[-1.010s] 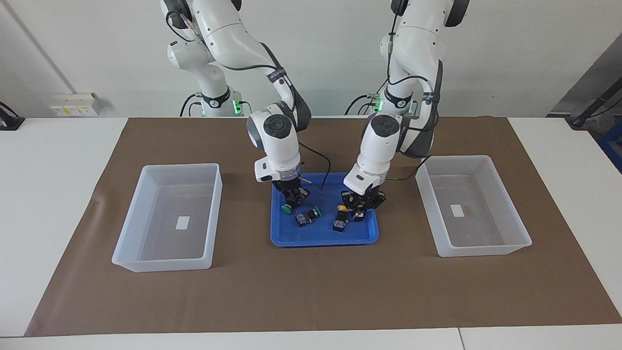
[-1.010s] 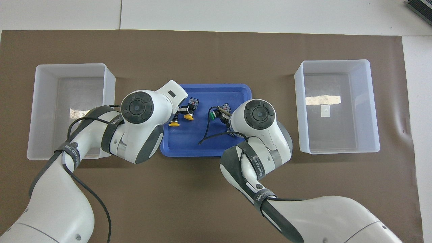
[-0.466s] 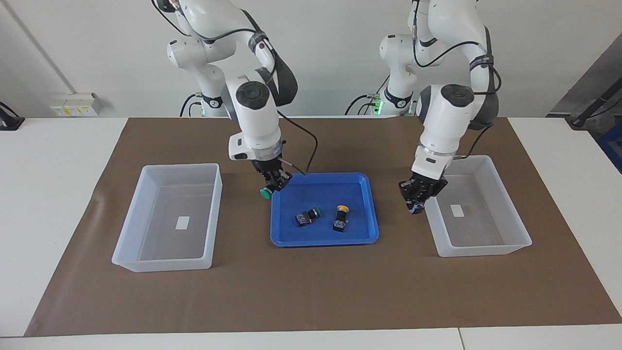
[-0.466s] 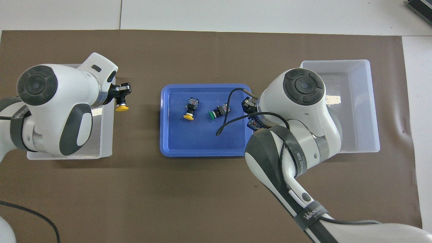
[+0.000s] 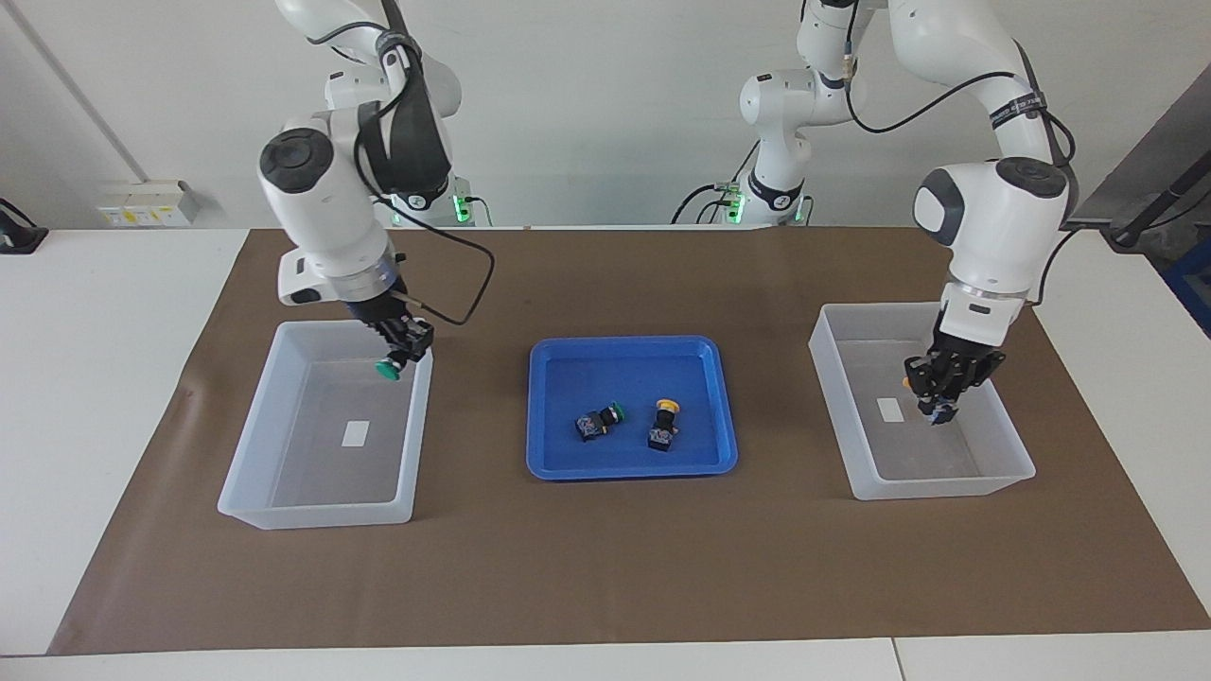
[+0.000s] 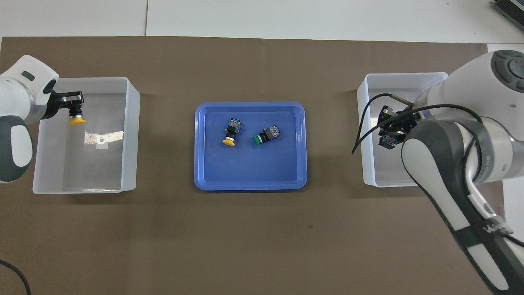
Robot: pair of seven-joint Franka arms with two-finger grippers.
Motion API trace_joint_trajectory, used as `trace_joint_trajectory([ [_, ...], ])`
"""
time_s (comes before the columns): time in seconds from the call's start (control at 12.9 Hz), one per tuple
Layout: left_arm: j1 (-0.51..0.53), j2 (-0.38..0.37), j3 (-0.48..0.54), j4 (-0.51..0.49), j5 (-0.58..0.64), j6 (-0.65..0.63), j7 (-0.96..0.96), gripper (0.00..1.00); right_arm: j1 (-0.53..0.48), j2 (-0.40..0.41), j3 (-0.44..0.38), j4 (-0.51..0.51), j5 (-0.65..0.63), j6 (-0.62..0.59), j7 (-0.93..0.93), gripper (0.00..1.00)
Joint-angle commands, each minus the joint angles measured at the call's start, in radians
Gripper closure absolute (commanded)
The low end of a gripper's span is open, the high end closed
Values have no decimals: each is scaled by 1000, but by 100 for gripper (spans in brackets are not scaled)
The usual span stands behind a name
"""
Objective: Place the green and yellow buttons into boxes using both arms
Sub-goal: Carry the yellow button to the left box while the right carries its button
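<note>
My right gripper (image 5: 397, 352) is shut on a green button (image 5: 387, 370), cap down, over the box (image 5: 248, 445) at the right arm's end. In the overhead view this gripper (image 6: 392, 128) shows only the button's blue body (image 6: 387, 141) over that box (image 6: 362, 135). My left gripper (image 5: 938, 390) is shut on a yellow button (image 5: 933, 407) low over the inside of the other box (image 5: 833, 407). From overhead, this gripper (image 6: 70, 107) holds the yellow button (image 6: 76, 120) over its box (image 6: 131, 135). One green button (image 5: 598, 421) and one yellow button (image 5: 664, 424) lie in the blue tray (image 5: 624, 369).
The blue tray (image 6: 249, 168) sits mid-table between the two boxes, on a brown mat (image 5: 605, 567). Its yellow button (image 6: 231, 132) and green button (image 6: 266, 135) lie on their sides. Both boxes hold only a small white label.
Both grippers lifted a button out of the tray and carried it outward. The right gripper now hangs over the right-end box, the left gripper over the left-end box.
</note>
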Motion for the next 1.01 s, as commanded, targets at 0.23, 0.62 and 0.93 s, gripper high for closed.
trace_joint_trajectory([
  [0.23,60,66,-14,-119,21,189,48,100,-169,48,14,-169,6,264,-267,100],
  [0.62,46,129,-14,-130,21,257,80,43,-177,96,14,-206,9,368,-269,100],
  [0.93,48,120,-14,-104,22,243,80,0,-178,107,14,-210,22,385,-267,0],
])
